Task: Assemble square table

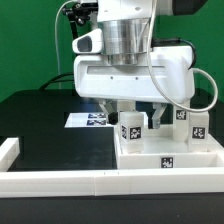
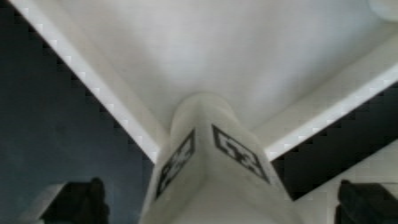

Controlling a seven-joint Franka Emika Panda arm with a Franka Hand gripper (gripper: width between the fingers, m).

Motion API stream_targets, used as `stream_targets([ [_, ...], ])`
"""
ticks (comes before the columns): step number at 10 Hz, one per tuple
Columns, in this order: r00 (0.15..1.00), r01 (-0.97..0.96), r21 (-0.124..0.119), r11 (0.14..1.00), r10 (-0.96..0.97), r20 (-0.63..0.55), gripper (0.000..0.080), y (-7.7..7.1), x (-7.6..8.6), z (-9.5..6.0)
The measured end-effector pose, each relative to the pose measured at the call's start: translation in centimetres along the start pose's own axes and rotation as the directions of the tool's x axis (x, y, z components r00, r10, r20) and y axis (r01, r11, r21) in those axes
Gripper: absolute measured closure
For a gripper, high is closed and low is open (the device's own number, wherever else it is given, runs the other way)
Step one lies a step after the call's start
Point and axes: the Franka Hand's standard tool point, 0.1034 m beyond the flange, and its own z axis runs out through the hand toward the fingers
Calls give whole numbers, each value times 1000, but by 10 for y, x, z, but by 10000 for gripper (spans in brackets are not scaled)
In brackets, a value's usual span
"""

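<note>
The black table [image 1: 40, 125] fills the lower half of the exterior view, fenced along the bottom by a long white border bar [image 1: 60, 182] with a short upright end at the lower left. Above it, the big white arm [image 1: 130, 60] takes up the upper centre of the frame, reaching straight down. The square tabletop slab [image 1: 165, 160] lies flat at the lower right, tucked into the corner of the bars, a tag on its near edge. Four short tagged legs stand on it: one [image 1: 131, 129] directly beneath the gripper [image 1: 133, 108], one behind that leg, the others [image 1: 198, 126] toward the right edge. The marker board [image 1: 88, 120] lies flat at centre left, behind the slab. In the wrist view, the fingers [image 2: 75, 200] stand wide apart on either side of the leg [image 2: 210, 150], clear of it, gripping nothing.
</note>
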Motion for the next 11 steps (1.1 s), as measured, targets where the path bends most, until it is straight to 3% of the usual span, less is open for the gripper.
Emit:
stream_targets([
  [4,941,338,-8,941,-338,-1,150,2,2,-1],
  [8,867,499,-13,867,-499,-3,150,3,3,-1],
  [9,863,505,-13,863,-505,-3,247,4,4,-1],
  [10,864,504,-13,864,-504,-3,247,4,4,-1],
  [11,864,503,-13,864,-504,-3,448,4,4,-1],
])
